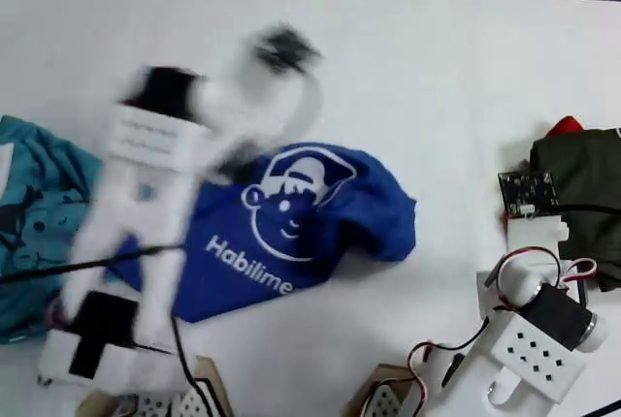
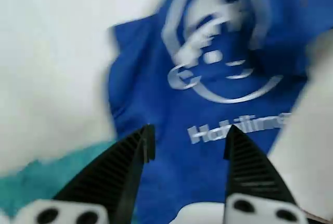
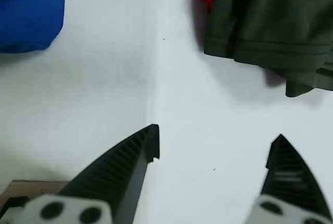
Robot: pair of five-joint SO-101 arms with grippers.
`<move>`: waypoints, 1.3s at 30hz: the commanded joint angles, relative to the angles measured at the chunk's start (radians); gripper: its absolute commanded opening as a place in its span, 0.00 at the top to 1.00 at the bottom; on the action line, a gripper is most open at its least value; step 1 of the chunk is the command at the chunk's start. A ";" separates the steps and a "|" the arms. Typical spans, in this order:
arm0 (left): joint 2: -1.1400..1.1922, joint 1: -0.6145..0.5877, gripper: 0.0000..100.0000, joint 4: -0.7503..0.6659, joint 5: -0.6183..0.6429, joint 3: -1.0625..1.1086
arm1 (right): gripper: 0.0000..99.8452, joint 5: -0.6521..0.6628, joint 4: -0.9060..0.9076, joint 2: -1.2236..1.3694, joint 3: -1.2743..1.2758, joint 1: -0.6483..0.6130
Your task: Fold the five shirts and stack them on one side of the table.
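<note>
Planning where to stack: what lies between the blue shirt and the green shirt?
Bare white table; the right wrist view shows nothing between the blue shirt and the green shirt.

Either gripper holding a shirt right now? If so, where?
Nothing held. Left gripper is open over the blue shirt; right gripper is open over the table.

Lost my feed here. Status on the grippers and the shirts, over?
Left gripper open above crumpled blue shirt. Right gripper open over table, near dark green shirt. Teal shirt lies beside blue.
</note>
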 commanded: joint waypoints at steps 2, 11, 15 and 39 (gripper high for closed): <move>0.009 -0.428 0.76 -0.041 -0.129 0.107 | 0.66 0.006 -0.012 -0.005 -0.006 -0.001; 0.192 -0.836 0.76 -0.430 -0.364 0.346 | 0.66 0.005 -0.021 -0.012 -0.006 -0.130; 0.295 -0.925 0.76 -0.471 -0.450 0.351 | 0.66 0.005 -0.025 -0.012 -0.006 -0.130; 0.580 -1.364 0.89 -0.575 -0.198 -0.456 | 0.66 0.002 -0.039 -0.005 -0.008 -0.173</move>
